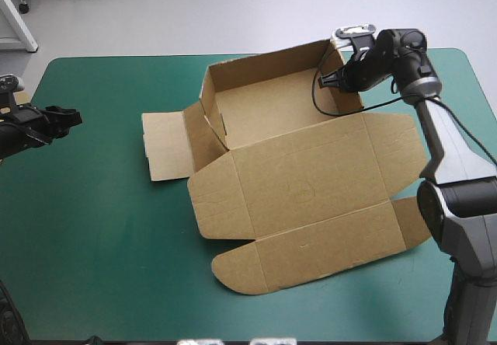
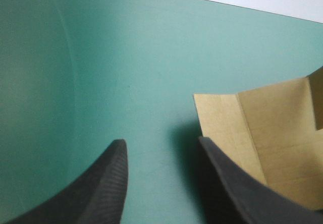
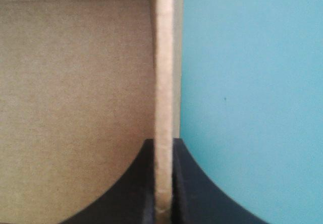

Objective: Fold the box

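Note:
The brown box point(image 1: 299, 186) lies in the middle of the table as an open tray point(image 1: 272, 108) with raised walls. Its lid is spread flat toward the near edge. My right gripper point(image 1: 335, 81) is partway along the tray's right wall, shut on it. In the right wrist view that wall's edge point(image 3: 164, 57) runs straight up between the fingers of my right gripper point(image 3: 164, 144), with the tray's inside point(image 3: 75, 82) on one side. My left gripper point(image 1: 74, 118) hovers open over the table's left side. It point(image 2: 161, 142) holds nothing, and a box flap point(image 2: 262, 128) is just ahead of one finger.
A side flap point(image 1: 167, 144) sticks out above the teal-green cover point(image 1: 93, 228) to the left of the tray. A small bit of brown board point(image 1: 23, 97) shows at the table's left edge. Bare cover stretches along the near left.

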Motion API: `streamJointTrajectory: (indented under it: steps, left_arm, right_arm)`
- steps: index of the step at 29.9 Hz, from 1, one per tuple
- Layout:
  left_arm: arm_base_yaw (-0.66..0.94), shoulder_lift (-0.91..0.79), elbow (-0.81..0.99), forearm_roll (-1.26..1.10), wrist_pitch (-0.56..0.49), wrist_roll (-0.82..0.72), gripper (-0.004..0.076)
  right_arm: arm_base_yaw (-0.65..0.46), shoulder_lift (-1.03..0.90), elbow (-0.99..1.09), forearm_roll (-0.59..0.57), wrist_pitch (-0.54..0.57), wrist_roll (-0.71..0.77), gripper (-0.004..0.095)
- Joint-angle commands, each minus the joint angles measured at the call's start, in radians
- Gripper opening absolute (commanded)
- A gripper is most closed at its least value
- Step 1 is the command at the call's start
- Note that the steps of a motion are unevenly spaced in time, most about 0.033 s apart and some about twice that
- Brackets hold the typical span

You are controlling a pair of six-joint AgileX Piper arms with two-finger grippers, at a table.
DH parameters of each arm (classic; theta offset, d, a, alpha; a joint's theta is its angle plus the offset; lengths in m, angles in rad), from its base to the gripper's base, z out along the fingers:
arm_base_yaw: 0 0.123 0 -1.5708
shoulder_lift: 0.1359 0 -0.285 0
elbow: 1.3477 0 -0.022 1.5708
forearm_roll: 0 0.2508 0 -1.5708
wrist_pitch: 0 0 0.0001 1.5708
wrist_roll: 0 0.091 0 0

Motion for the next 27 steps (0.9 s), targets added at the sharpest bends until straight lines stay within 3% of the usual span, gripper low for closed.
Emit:
streamJointTrajectory:
  steps: [1,7,19,27]
  left_arm:
    - [-0.006,-0.029,-0.027,-0.053,-0.029,0.0,0.0314]
    - [-0.006,-0.029,-0.027,-0.051,-0.017,-0.02,0.0314]
    - [-0.006,0.034,-0.027,-0.065,-0.019,-0.026,0.0314]
    - [-0.006,0.166,-0.027,-0.357,0.094,0.115,0.0314]
  right_arm:
    - [-0.041,-0.137,-0.04,0.068,-0.069,0.001,-0.0013]
    - [-0.106,-0.224,-0.04,0.152,-0.076,-0.025,-0.0013]
    - [-0.265,-0.407,-0.04,0.529,-0.067,-0.148,-0.0013]
    - [-0.283,-0.447,-0.04,0.646,0.053,-0.208,-0.0013]
